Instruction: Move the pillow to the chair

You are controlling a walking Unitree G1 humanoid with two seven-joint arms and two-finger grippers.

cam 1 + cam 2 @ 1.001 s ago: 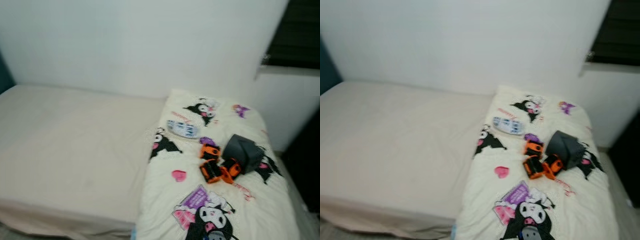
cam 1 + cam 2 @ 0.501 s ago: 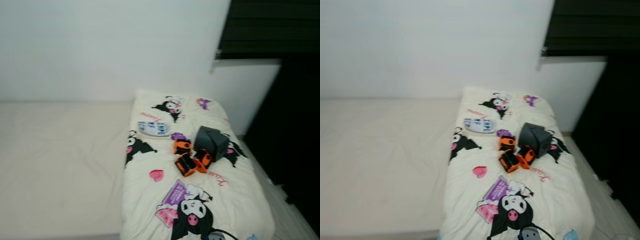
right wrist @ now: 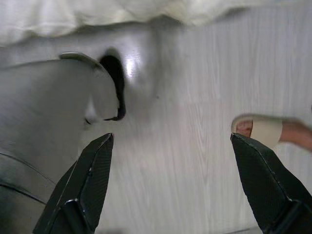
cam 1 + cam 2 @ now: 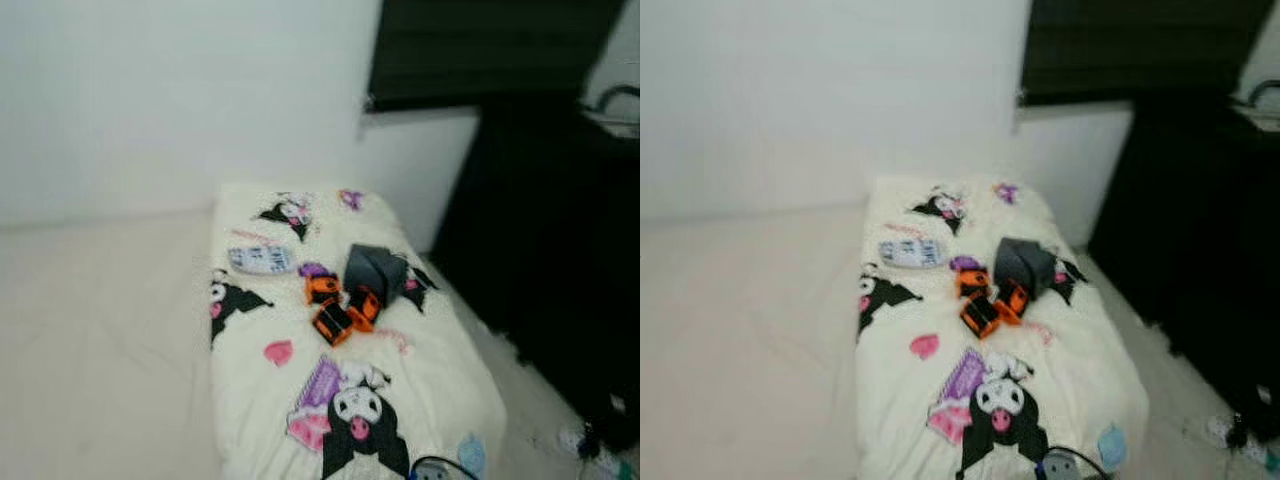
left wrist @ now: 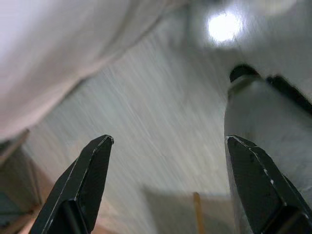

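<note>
Both grippers, left (image 5: 165, 185) and right (image 3: 170, 185), spread wide, holding nothing.

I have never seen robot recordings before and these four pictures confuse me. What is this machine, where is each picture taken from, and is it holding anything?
This is a walking humanoid robot with two arms, each ending in a gripper of two long black fingers. The two wide, somewhat blurred pictures come from the pair of cameras on its head. They show a bed with a cream cartoon-print blanket. On the blanket lie a dark grey box, some orange and black gadgets and a small white and blue item. The other two pictures come from cameras on the wrists, looking along the fingers. The left gripper and the right gripper both stand open above the pale floor and hold nothing. A person's foot in a sandal is beside the right one.
</note>
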